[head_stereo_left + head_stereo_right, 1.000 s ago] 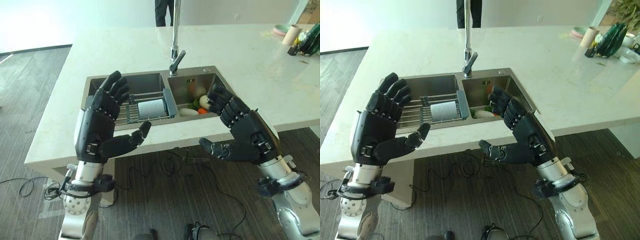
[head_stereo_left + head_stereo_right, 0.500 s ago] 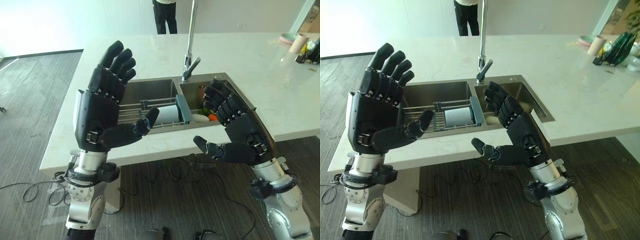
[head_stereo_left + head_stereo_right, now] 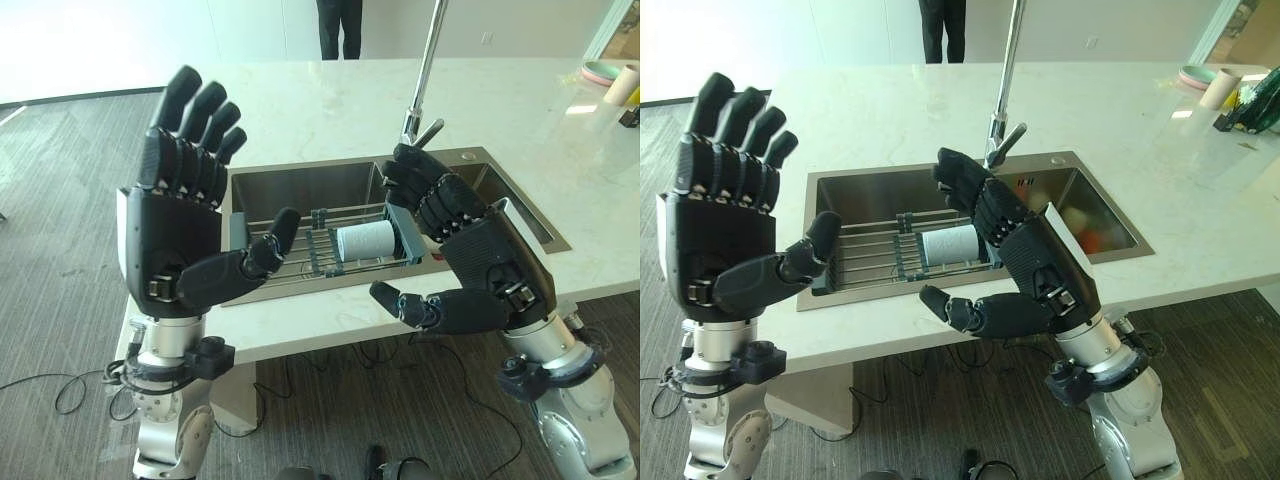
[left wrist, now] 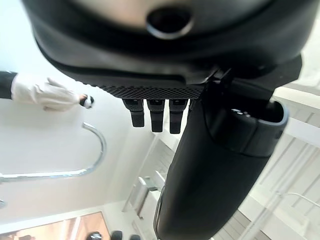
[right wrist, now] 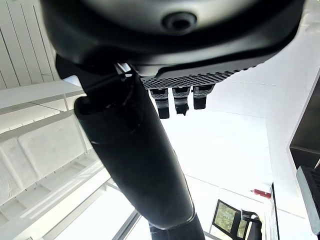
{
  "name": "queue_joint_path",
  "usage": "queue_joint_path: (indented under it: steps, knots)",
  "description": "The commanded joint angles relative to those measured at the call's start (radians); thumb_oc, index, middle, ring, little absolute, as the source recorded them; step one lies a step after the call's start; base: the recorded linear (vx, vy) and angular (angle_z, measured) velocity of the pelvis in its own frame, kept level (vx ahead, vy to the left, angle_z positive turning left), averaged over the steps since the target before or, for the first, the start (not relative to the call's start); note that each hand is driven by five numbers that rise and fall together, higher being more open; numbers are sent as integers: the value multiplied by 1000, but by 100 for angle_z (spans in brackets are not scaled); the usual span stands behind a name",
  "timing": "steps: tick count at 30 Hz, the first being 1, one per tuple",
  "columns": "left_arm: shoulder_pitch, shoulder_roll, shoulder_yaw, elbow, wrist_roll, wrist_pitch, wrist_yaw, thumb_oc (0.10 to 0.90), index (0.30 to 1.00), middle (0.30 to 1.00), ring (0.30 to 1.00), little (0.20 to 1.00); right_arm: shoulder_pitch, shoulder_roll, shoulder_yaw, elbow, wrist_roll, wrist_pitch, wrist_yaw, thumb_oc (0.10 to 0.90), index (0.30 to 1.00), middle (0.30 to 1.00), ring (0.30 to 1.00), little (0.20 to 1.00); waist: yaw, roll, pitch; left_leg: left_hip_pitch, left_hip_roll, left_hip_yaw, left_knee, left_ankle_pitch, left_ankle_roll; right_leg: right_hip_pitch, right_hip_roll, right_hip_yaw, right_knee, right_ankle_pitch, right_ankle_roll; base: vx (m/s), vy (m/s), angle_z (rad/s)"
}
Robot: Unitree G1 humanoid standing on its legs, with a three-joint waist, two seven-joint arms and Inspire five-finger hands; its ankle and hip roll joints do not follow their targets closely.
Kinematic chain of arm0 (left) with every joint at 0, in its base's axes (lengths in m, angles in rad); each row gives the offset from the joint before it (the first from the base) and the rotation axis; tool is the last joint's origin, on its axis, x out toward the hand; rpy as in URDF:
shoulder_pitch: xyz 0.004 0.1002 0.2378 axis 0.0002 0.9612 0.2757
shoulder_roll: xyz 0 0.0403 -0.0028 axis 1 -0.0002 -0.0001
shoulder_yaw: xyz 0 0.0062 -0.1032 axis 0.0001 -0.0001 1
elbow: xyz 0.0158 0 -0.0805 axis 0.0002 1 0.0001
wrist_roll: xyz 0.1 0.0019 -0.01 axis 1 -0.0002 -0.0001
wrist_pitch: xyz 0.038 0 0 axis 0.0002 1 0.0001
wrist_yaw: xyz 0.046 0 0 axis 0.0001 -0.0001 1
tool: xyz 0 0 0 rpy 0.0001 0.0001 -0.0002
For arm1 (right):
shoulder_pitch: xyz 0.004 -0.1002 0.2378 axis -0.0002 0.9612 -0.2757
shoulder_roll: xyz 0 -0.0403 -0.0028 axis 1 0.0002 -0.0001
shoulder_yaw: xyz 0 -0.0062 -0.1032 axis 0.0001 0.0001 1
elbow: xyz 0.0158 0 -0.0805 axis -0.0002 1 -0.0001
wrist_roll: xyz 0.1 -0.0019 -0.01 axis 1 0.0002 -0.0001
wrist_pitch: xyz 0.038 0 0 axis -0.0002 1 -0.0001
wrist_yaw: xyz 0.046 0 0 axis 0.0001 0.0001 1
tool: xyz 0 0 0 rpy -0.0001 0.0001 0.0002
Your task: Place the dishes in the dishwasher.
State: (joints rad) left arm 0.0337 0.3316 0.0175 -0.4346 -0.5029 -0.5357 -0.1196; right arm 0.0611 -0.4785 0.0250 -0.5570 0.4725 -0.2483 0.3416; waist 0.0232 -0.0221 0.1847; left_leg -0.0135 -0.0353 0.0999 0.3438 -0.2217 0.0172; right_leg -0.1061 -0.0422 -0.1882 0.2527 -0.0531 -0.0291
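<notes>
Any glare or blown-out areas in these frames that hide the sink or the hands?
Left eye view: daylight washes out the far left corner beyond the counter, while the sink is evenly lit. Left wrist view: the left hand is dark against bright surroundings. Right wrist view: the right hand is likewise backlit.

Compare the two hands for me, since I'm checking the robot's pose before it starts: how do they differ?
The left hand is raised higher, its fingers pointing nearly straight up; the right hand sits lower, its fingers tilted forward over the sink. The left hand is over the counter's left edge, while the right hand covers part of the dish rack. Both are open, palms facing inward, holding nothing.
</notes>
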Motion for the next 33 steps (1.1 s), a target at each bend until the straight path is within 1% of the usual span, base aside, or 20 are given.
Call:
queue_joint_path:
  steps: [1,2,5,11,12,13,15,21,22,23,24,25,26,27,28,29,30,31,32,33]
  knots:
    - [-49,74,9,-51,11,-98,8,800,900,900,900,900,-76,37,-36,-49,32,-113,-13,800,900,900,900,900,-10,-10,-88,-76,44,-2,-44,-38,-1,7,-62,11,47,-133,135,51,8,4]
    - [99,66,6,-14,-69,146,135,800,900,900,900,900,94,47,-42,22,123,-30,-144,800,900,900,900,900,8,-12,-62,-107,87,89,-44,-32,-19,0,-103,-81,47,-148,146,32,6,5]
    - [98,76,2,-18,-73,158,147,800,900,900,900,900,96,48,-36,12,140,-17,-143,800,900,900,900,900,2,-6,-70,-97,82,85,-44,-40,-16,7,-100,-77,47,-154,145,-8,3,6]
    - [92,83,0,-10,-28,168,125,800,900,900,900,900,98,49,-51,10,128,-11,-147,800,900,900,900,900,-7,-4,-79,-79,75,82,-44,-53,-11,18,-105,-81,47,-153,149,-8,0,2]
    - [90,84,-1,-8,-24,169,121,800,900,900,900,900,94,49,-50,12,125,-10,-150,800,900,900,900,900,-7,-4,-81,-83,74,83,-44,-48,-9,12,-106,-81,47,-147,148,-11,12,4]
    - [89,87,-2,-1,-19,172,114,800,900,900,900,900,89,50,-46,18,114,-10,-156,800,900,900,900,900,-5,-2,-82,-76,72,83,-44,-55,-8,17,-107,-81,47,-150,152,-26,26,3]
    - [80,95,-4,11,-1,198,109,800,900,900,900,900,71,44,-44,26,99,-5,-172,800,900,900,900,900,-2,-1,-85,-76,67,84,-44,-54,-2,15,-113,-85,47,-142,155,-7,65,3]
    - [78,106,15,25,27,191,110,800,900,900,900,900,57,46,-50,38,86,2,-183,800,900,900,900,900,8,-1,-77,-64,52,78,-44,-68,9,35,-124,-110,47,-137,165,11,91,-5]
    - [75,108,27,25,26,194,92,800,900,900,900,900,59,52,-57,40,78,4,-191,800,900,900,900,900,8,0,-74,-65,44,68,-44,-69,19,51,-122,-115,47,-125,169,74,153,-13]
    - [75,112,32,26,21,191,75,800,900,900,900,900,64,57,-61,41,74,-1,-192,800,900,900,900,900,4,1,-70,-65,38,59,-44,-68,26,64,-117,-116,47,-96,173,92,170,-7]
    - [79,119,38,25,17,184,58,800,900,900,900,900,72,59,-71,38,75,-9,-187,800,900,900,900,900,0,9,-63,-65,37,43,-44,-63,32,84,-107,-124,47,-30,178,53,158,8]
    - [77,124,39,26,27,166,39,800,900,900,900,900,80,58,-75,38,72,-26,-184,800,900,900,900,900,-9,30,-49,-72,46,11,-44,-46,34,77,-91,-133,84,52,174,15,136,16]
    - [69,123,32,31,54,151,31,800,900,900,900,900,80,59,-75,47,71,-42,-181,800,900,900,900,900,-17,35,-34,-73,45,-5,-44,-39,36,42,-88,-109,138,62,166,-6,86,19]
    - [59,122,26,35,76,143,26,800,900,900,900,900,77,60,-74,55,70,-50,-178,800,900,900,900,900,-22,33,-28,-76,42,-11,-44,-37,35,22,-87,-93,128,67,161,16,10,21]
    - [40,123,20,38,86,145,23,800,900,900,900,900,75,62,-75,66,65,-61,-176,800,900,900,900,900,-29,26,-18,-77,36,-21,-44,-36,32,5,-86,-82,74,72,156,47,-37,11]
    - [23,124,18,39,74,156,22,800,900,900,900,900,74,59,-80,73,67,-67,-174,800,900,900,900,900,-35,20,-11,-75,30,-26,-44,-34,29,-12,-92,-75,47,52,154,76,-79,5]
    - [13,125,21,39,58,166,24,800,900,900,900,900,75,57,-83,76,71,-70,-169,800,900,900,900,900,-38,9,-8,-71,20,-23,-44,-37,26,-41,-116,-65,47,32,160,118,-159,3]
    - [1,129,29,38,29,176,32,800,900,900,900,900,78,56,-86,75,70,-72,-160,800,900,900,900,900,-42,-5,-7,-64,11,-12,-44,-44,22,-102,-156,-45,47,17,180,232,-324,21]
    - [-6,134,32,33,16,171,51,800,900,900,900,900,69,55,-83,68,78,-58,-155,800,900,900,900,900,-50,-16,-5,-42,17,5,-44,-62,21,-173,-182,-12,47,47,208,217,-307,26]
    - [-6,133,31,32,17,169,51,800,900,900,900,900,68,54,-83,68,80,-57,-156,800,900,900,900,900,-50,-17,-6,-41,17,4,-44,-65,22,-174,-179,-8,47,43,209,234,-321,25]
